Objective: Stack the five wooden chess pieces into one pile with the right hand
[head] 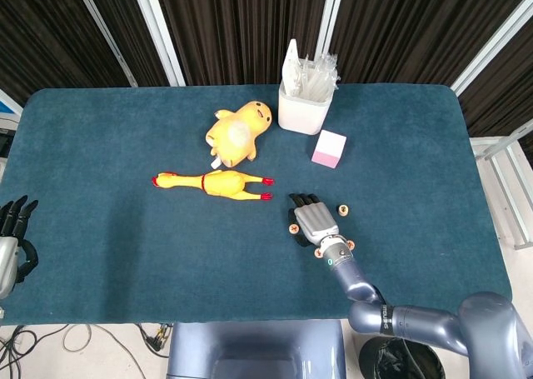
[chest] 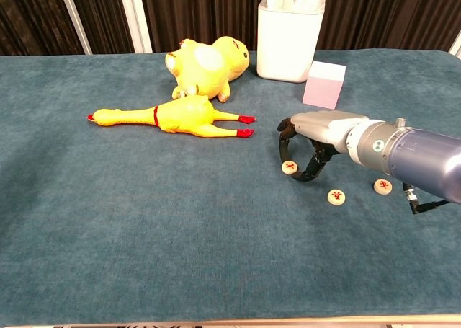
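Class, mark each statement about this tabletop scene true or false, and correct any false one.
1. The right hand hovers over a wooden chess piece with its fingers curled down around it. True.
2. The chess pieces are already stacked in one pile. False: they lie apart, singly, on the table.
3. The rubber chicken lies in front of the yellow plush toy. True.
4. The pink block sits inside the white container. False: it stands on the cloth beside it.
5. The left hand holds a chess piece. False: it holds nothing, at the table's edge.
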Robot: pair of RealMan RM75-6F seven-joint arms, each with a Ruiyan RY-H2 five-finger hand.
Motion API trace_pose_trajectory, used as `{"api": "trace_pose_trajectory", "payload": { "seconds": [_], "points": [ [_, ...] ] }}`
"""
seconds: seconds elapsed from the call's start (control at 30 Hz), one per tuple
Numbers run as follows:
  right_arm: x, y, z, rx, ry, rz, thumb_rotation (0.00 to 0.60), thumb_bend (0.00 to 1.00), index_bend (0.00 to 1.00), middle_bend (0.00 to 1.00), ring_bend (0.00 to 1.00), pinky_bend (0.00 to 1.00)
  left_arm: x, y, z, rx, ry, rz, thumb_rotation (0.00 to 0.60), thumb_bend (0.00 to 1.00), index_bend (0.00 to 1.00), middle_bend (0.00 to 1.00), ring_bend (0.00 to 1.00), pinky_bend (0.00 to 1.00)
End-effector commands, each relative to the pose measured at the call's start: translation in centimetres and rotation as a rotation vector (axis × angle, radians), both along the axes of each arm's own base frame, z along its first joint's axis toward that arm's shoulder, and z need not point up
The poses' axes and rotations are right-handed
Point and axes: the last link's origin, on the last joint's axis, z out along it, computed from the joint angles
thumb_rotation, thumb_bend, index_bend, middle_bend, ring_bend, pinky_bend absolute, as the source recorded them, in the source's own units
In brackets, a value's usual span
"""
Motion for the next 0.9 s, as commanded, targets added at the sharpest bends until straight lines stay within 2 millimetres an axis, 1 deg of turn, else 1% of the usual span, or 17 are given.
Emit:
{"api": "trace_pose_trajectory", "payload": {
  "seconds": [0.03, 0.9],
  "points": [
    [0.04, -0.07, 0.02, 0.0, -0.003, -0.002, 0.6, 0.4, 0.47, 0.09, 0.08, 0.1, 0.0, 0.01, -0.02, 0.001, 0.001, 0.0, 0.6, 0.82, 0.1, 0.0, 0.0, 0.0],
    [0.14, -0.27, 0.24, 0.003, -0.013, -0.003, 0.6, 0.4, 0.51, 0.09, 0.08, 0.1, -0.02, 0.03, -0.05, -0.001, 0.003, 0.002, 0.6, 0.82, 0.1, 0.0, 0.0, 0.0]
  ]
}}
